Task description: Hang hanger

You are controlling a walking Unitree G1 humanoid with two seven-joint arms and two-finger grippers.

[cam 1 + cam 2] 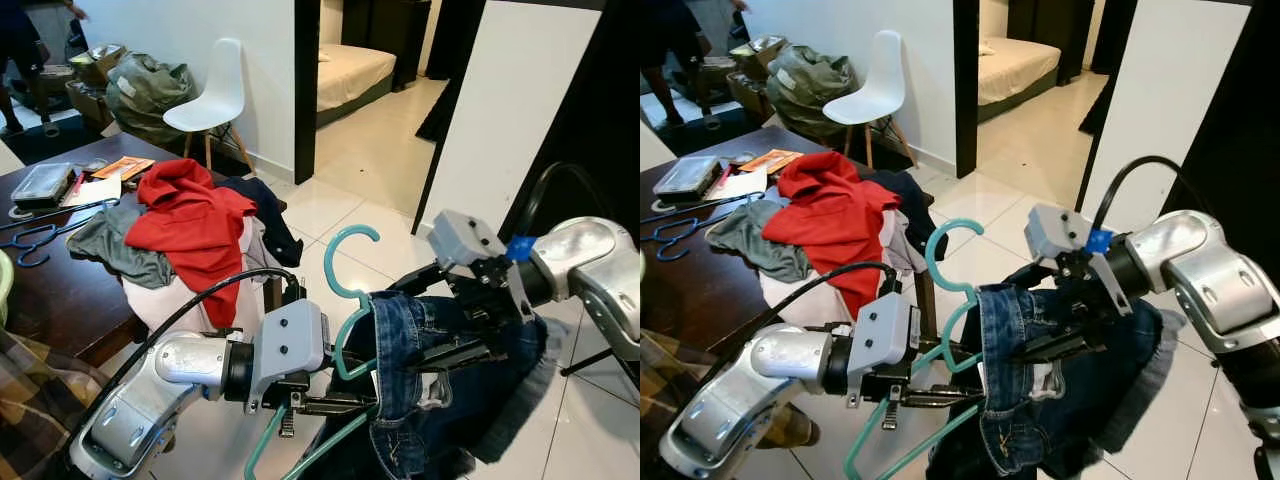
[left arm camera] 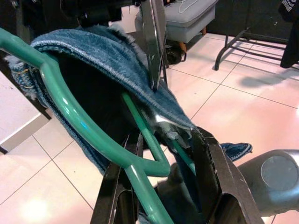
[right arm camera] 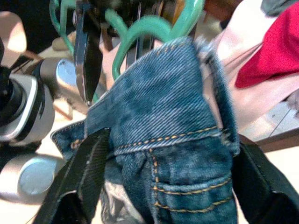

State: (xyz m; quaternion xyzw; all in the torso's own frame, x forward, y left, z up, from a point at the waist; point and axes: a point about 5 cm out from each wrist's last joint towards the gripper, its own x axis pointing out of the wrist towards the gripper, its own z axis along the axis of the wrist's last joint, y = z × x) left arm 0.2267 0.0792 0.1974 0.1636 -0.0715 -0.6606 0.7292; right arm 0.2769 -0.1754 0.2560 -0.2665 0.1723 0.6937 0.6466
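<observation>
The left gripper (image 1: 335,403) has the jeans' waistband between its fingers, the right gripper (image 1: 450,355) is open around the jeans (image 1: 440,400) draped over the green hanger.

White tiled floor (image 1: 370,170); white chair (image 1: 212,95) by wall; bed (image 1: 352,68) through doorway; dark table (image 1: 50,285).

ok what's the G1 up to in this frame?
It is getting jeans onto a green hanger. The left gripper has the jeans' waistband between its fingers, held out over the tiled floor. The right gripper is open around the denim, draped over the hanger's arm. A pile of clothes sits on the dark table behind.
</observation>
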